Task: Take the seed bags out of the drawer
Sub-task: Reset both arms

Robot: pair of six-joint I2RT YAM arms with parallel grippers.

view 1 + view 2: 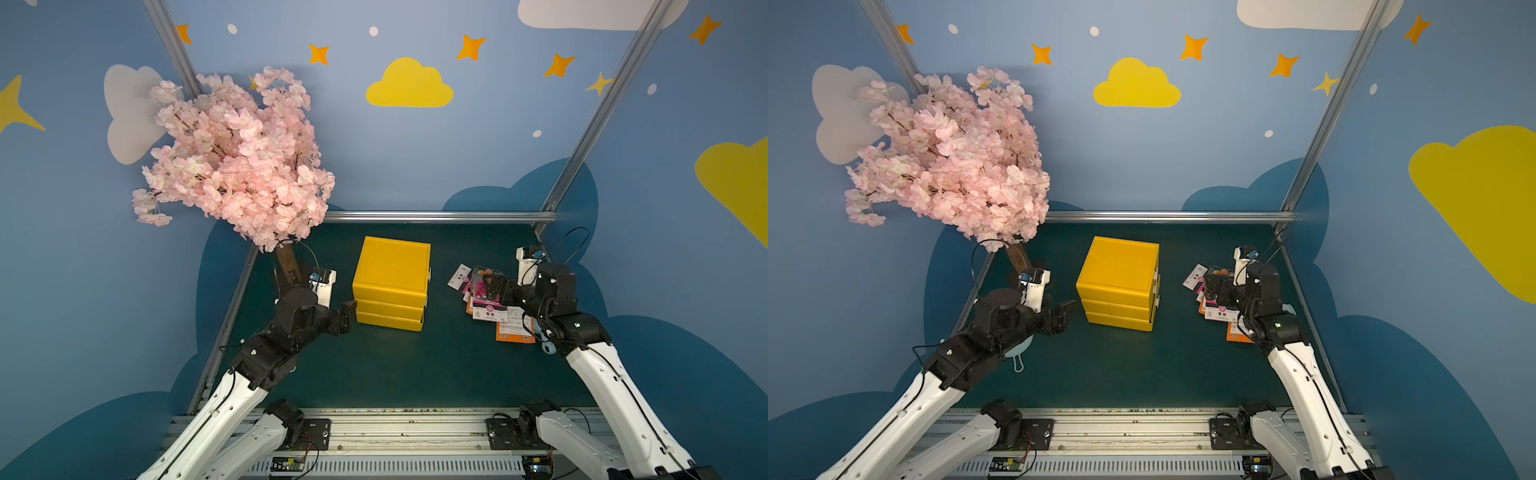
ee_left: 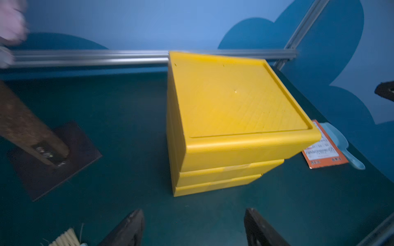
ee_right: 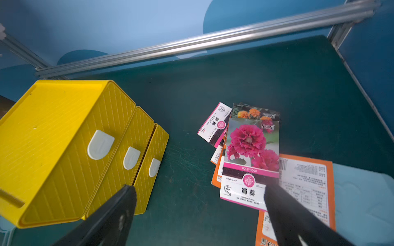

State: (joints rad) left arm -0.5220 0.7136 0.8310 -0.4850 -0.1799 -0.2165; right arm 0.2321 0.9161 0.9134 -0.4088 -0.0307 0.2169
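The left arm (image 1: 224, 407) and right arm (image 1: 602, 374) have white shells and black joints. Thin black cables (image 1: 623, 376) run along both.

One yellow cabinet (image 1: 390, 266) stands at the middle of the surface (image 1: 395, 365), with three drawers (image 3: 134, 136) and three white handles (image 3: 100, 144), one apiece. Near the right edge lies a fanned heap of bags (image 3: 251, 149). I count five or six, as the overlap blurs the tally. One dustpan (image 2: 339, 140) lies beside them. There is one brush (image 2: 64, 239) near the left edge, one blossom tree (image 1: 232, 158) at the far left corner, and two arms (image 1: 615, 382).
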